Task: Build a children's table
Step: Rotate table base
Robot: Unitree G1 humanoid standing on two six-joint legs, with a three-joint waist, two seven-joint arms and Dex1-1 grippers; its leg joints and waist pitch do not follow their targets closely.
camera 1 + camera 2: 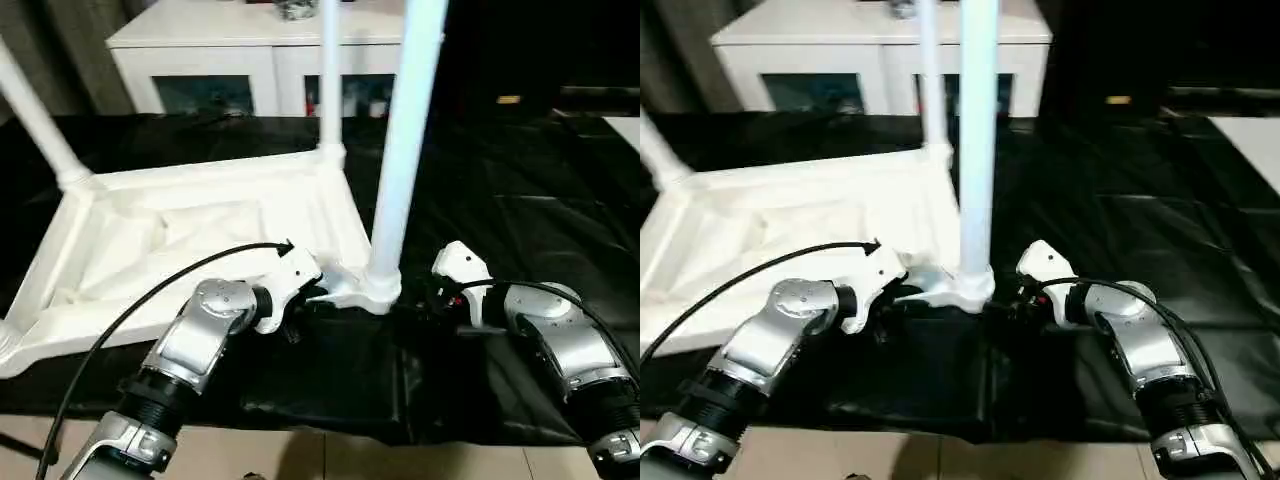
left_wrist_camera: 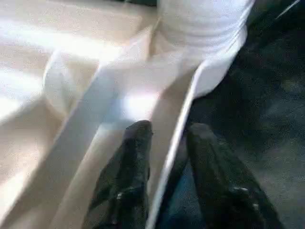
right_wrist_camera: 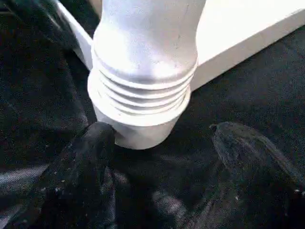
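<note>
From the head views we see the children's table [image 1: 200, 240] lying upside down on the black sheet [image 1: 520, 200], three legs up, with both silver forearms angled inward so the left gripper [image 1: 300, 300] and right gripper [image 1: 440, 295] flank the near corner socket [image 1: 375, 290]. At the left wrist, our black fingers [image 2: 133, 167] straddle the table's thin rim [image 2: 176, 143], one each side, not gripping it. At the right wrist, our jaws stand wide apart, one fingertip [image 3: 95, 138] touching the threaded socket.

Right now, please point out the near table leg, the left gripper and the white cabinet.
near table leg [image 1: 405, 150], left eye view, middle of the upright tube
left gripper [image 2: 164, 157], left wrist view, between the fingertips, at the tabletop's rim
white cabinet [image 1: 215, 35], left eye view, top panel
</note>
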